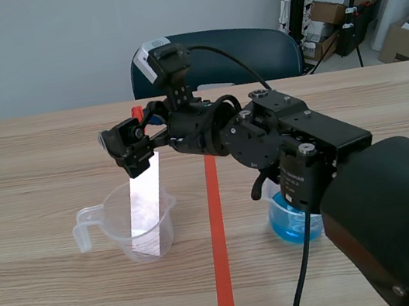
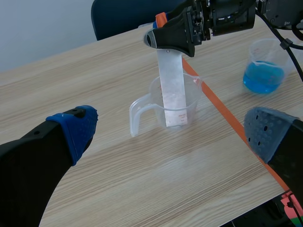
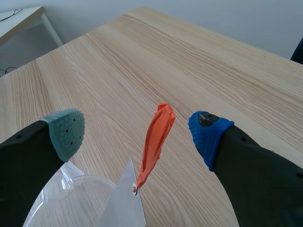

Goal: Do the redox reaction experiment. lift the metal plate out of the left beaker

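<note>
While metal plate [image 1: 146,202] stands in left beaker [image 1: 166,224], top sits between right fingers [image 3: 66,130] — spread apart.

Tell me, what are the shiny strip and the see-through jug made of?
The metal plate looks like thin sheet metal, silvery with a dull sheen: its flat face reflects light. The left beaker seems to be clear plastic: see-through, with a thin wall and a moulded handle, though glass can't be fully ruled out.
</note>
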You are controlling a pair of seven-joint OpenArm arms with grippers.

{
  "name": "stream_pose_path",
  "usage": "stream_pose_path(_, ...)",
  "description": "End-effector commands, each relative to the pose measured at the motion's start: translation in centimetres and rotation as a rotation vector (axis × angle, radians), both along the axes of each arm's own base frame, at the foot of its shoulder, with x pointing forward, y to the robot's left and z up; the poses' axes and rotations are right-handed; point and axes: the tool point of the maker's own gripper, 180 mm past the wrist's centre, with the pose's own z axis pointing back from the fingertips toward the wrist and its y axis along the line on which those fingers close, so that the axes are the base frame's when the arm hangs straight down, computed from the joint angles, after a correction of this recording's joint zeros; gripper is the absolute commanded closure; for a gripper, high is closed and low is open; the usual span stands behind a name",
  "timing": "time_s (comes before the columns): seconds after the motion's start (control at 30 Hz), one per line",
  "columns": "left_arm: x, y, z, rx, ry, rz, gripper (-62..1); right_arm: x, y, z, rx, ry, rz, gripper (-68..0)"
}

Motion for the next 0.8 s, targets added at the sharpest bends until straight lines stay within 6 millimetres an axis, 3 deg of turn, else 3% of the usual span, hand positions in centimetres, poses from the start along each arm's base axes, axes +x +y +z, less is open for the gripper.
stream_pose_path(0.0,0.2,-0.3,0.7,-0.018,-0.023,-0.008,-62.3,0.9,0.0,2.3,0.039,-0.052,-0.007,-42.1)
stream_pose_path(0.27,0.2,-0.3,0.7,-0.018,-0.023,-0.008,-62.3,1.1,-0.6,2.5,0.059,-0.042,-0.017,-40.5)
stream_pose_path(0.53,0.2,-0.3,0.7,-0.018,-0.023,-0.008,-62.3,1.6,-1.2,3.8,0.068,-0.078,-0.028,-26.4)
stream_pose_path(0.77,0.2,-0.3,0.7,-0.018,-0.023,-0.008,-62.3,1.4,-1.3,3.4,0.055,-0.068,-0.026,-25.6)
